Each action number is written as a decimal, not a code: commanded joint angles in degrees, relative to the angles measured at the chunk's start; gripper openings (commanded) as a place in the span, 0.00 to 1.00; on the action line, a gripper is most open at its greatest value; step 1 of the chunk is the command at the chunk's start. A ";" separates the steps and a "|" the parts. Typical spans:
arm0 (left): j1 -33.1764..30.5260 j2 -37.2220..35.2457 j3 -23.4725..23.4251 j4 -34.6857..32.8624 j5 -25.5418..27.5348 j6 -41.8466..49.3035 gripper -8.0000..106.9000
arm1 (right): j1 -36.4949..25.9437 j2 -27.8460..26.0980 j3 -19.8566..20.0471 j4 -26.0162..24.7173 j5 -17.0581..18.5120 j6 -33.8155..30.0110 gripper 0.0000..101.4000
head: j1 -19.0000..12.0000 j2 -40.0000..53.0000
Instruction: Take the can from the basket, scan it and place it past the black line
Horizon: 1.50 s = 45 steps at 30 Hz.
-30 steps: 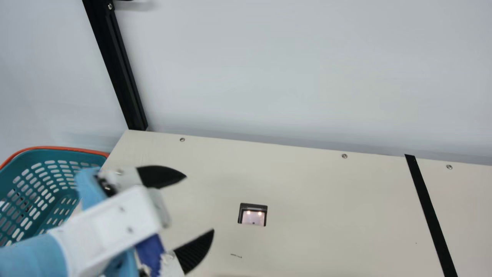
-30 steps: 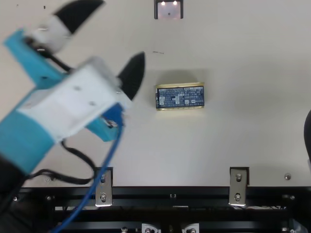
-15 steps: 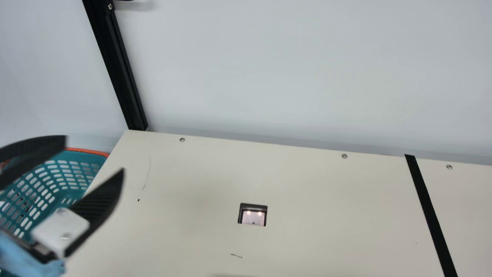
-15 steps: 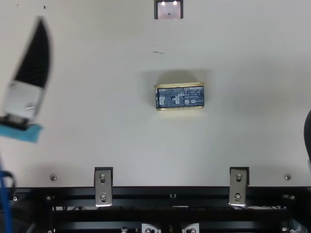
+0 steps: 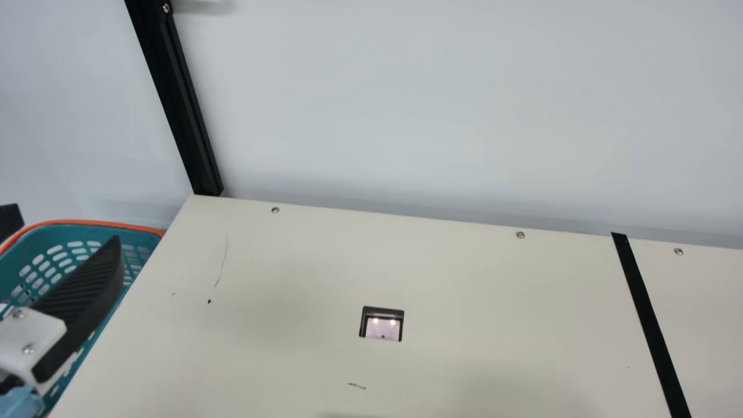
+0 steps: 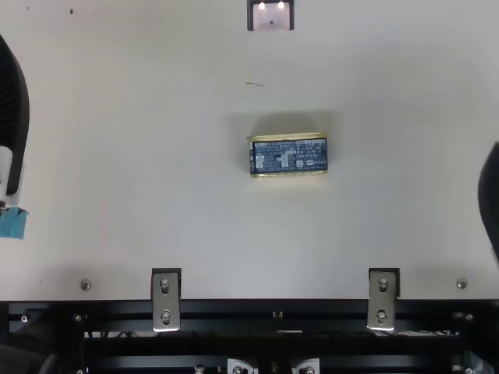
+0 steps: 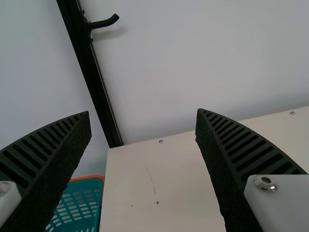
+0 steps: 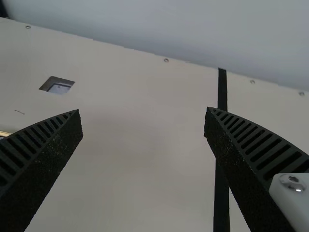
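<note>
A small dark-blue can with gold rims [image 6: 288, 156] lies on the table in the top view, touched by no gripper; a bit of its gold rim [image 8: 4, 134] peeks in beside a finger in the right wrist view. My left gripper [image 5: 69, 222] is spread open above the near side of the teal basket [image 5: 43, 232], and open with nothing between its fingers in its wrist view [image 7: 143, 111]. One finger of my right gripper [image 6: 490, 199] shows at the top view's right edge; its wrist view has it open and unloaded [image 8: 143, 109]. The scanner [image 5: 382, 330] glows; the black line [image 5: 650, 325] lies right.
The basket, rimmed in orange, stands off the table's left edge, its contents mostly hidden. A black upright post [image 5: 186, 116] rises at the table's back left corner. Metal brackets [image 6: 165, 300] sit along the table's front edge.
My left gripper has swung left, away from the can and scanner side, to the basket. The right gripper's finger has shifted slightly farther back in the top view. The can has stayed put.
</note>
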 commanded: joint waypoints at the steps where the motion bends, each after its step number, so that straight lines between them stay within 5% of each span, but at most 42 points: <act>1: 0.00 0.00 0.00 0.00 0.00 0.00 0.85 | 3.43 5.64 -2.61 -0.12 -0.80 -1.81 1.00 | -1.83 -0.11; 10: 0.00 0.00 0.00 0.00 0.00 0.00 0.85 | 12.09 15.91 -7.38 1.60 -0.25 -10.11 1.00 | -1.83 -0.11; 19: 0.00 0.00 0.00 0.00 0.00 0.00 0.85 | 16.42 23.42 -9.00 9.12 1.29 -22.33 1.00 | -1.83 -0.11; 33: 0.00 0.00 0.00 0.00 0.00 0.00 0.85 | 12.37 35.33 -15.18 23.04 11.29 -47.31 1.00 | -1.83 -0.11; 45: 0.00 0.00 0.00 0.00 0.00 0.00 0.85 | 10.24 43.68 -20.48 22.54 18.04 -58.86 1.00 | -1.83 -0.11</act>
